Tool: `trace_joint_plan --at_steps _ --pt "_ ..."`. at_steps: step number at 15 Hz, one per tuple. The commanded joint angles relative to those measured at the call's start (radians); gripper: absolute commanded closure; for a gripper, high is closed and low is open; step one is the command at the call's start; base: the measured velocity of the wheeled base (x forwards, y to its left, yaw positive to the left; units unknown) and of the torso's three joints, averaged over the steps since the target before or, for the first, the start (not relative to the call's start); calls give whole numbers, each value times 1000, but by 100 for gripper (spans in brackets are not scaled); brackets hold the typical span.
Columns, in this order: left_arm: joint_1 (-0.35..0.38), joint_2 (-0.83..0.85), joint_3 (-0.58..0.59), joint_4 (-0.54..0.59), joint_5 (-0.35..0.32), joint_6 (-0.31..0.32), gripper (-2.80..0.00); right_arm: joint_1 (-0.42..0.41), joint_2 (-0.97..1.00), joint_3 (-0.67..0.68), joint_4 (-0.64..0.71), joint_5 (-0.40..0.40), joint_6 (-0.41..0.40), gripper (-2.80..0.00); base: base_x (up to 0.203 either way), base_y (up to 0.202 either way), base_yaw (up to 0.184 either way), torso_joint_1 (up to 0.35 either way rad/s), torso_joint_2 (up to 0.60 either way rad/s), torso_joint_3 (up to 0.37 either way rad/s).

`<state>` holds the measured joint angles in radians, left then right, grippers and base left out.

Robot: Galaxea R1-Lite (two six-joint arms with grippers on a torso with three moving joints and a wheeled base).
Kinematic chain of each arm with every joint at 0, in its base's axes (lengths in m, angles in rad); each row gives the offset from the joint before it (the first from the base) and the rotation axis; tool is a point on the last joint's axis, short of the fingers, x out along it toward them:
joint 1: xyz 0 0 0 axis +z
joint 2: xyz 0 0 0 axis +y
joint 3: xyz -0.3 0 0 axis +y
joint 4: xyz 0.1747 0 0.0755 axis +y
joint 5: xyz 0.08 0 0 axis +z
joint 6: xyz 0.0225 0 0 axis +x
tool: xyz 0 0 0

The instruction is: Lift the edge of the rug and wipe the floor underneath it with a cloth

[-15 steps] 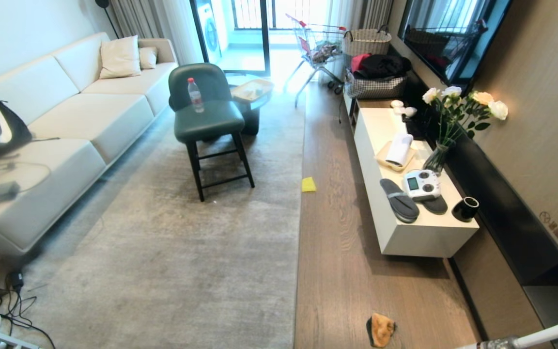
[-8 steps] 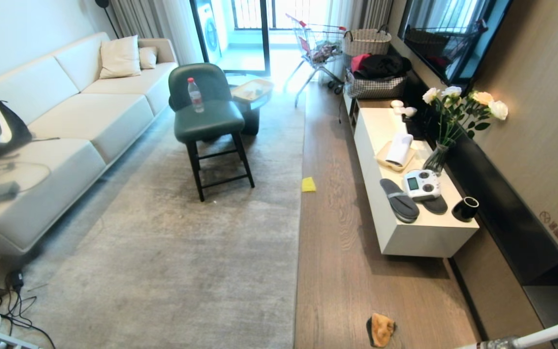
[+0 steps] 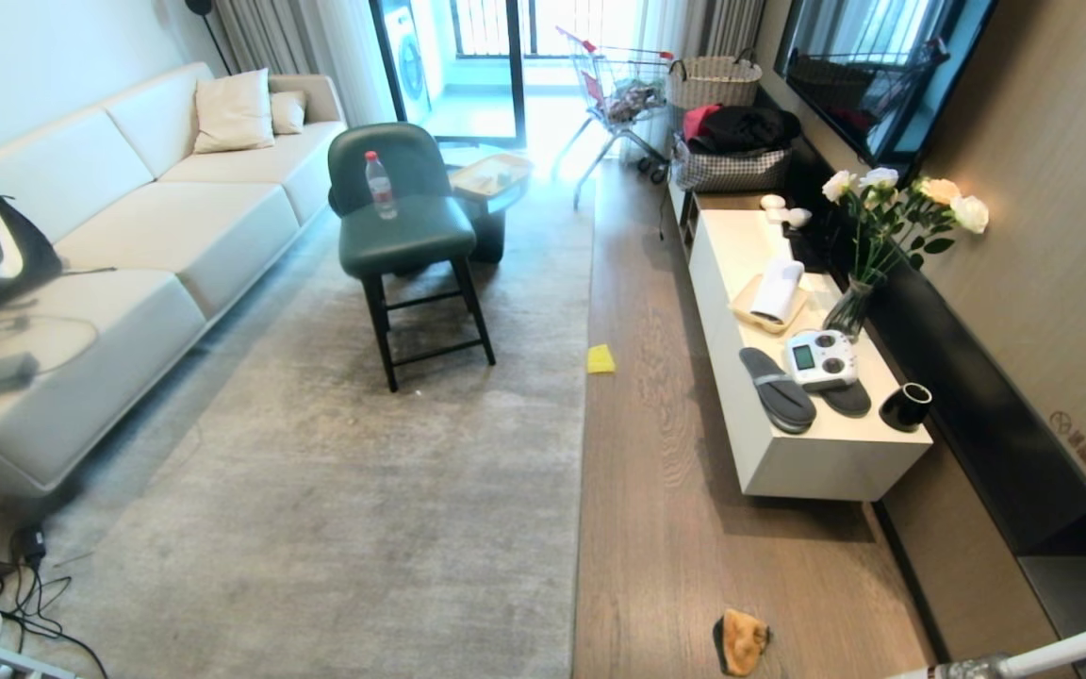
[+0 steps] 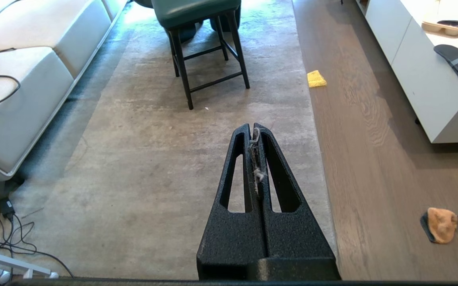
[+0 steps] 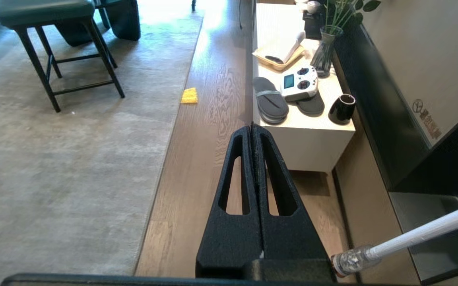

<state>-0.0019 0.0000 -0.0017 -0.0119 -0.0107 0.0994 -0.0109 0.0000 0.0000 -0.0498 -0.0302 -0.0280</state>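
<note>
Both arms sat off the head view, left gripper (image 4: 256, 129) and right gripper (image 5: 251, 129) clenched on nothing, while the cloth (image 3: 741, 641) lay on the floor (image 3: 675, 528) at lower right, near the flat rug edge (image 3: 583, 528).

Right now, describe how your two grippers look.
The left gripper is matte black with a rough, grainy texture. Its two long fingers taper to a point, each pierced by a narrow elongated slot, and grey lint clings along the seam between them. The right gripper has the same black, slotted, tapered build, without lint. No cables or markings show.
</note>
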Motion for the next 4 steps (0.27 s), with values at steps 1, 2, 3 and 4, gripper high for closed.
trace_joint_plan --at_steps 1,2,3,4 --pt "0 0 1 0 0 0 0 0 2 0 -3 -2 20 0 0 0 0 0 0 0" --pt "0 0 1 0 0 0 0 0 2 0 -4 -2 38 0 0 0 0 0 0 0" --pt "-1 0 0 0 0 0 0 0 2 0 -4 -5 51 0 0 0 0 0 0 0" --pt "0 0 0 0 0 0 0 0 2 0 -5 -5 56 0 0 0 0 0 0 0"
